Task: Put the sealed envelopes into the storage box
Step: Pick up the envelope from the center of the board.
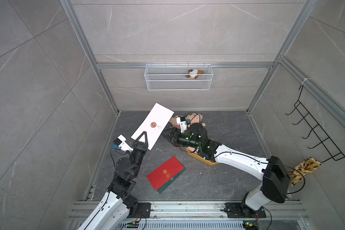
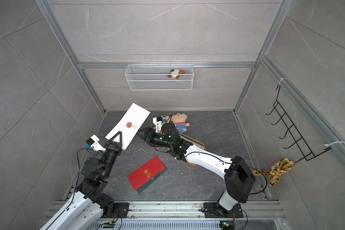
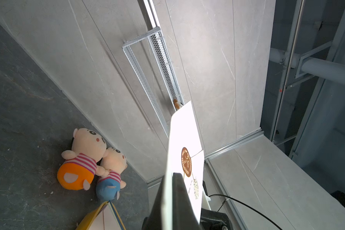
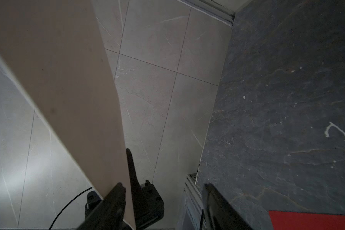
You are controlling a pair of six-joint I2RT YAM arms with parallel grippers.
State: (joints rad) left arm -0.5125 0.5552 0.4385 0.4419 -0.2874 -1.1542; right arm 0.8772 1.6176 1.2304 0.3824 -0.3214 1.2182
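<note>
- One white envelope [image 1: 153, 121] is up off the worktop [image 1: 217, 179], tilted, seal side up. The left gripper [image 1: 142, 138] is clamped on one of its short ends, and its far corner reaches toward the back wall.
- A brown round seal [image 3: 186, 161] sits at the middle of that envelope in the left wrist view.
- Lower down, a red envelope [image 1: 164, 173] lies flat on the worktop on top of a green envelope [image 1: 172, 181]. Only a strip of the green one shows along one long edge.
- The right gripper [image 1: 165, 135] is level with the white envelope's long edge, jaws apart. In the right wrist view that edge runs just beside one finger [image 4: 114, 199]; I cannot tell whether they touch.
- A white wire basket [image 1: 177, 83] hangs on the back wall with a small plush toy [image 1: 194, 73] inside.
- Two plush dolls [image 3: 92, 163] lie side by side on the worktop by the back wall, just behind the right arm.
- The yellow box [image 1: 207, 161] rests on the worktop, mostly hidden under the right arm. The left wrist view shows pale envelopes [image 3: 106, 219] inside it.
- Far right, a black hook rack [image 1: 315, 131] is on the side wall, with a yellow cloth [image 1: 303, 169] at its lower end.
</note>
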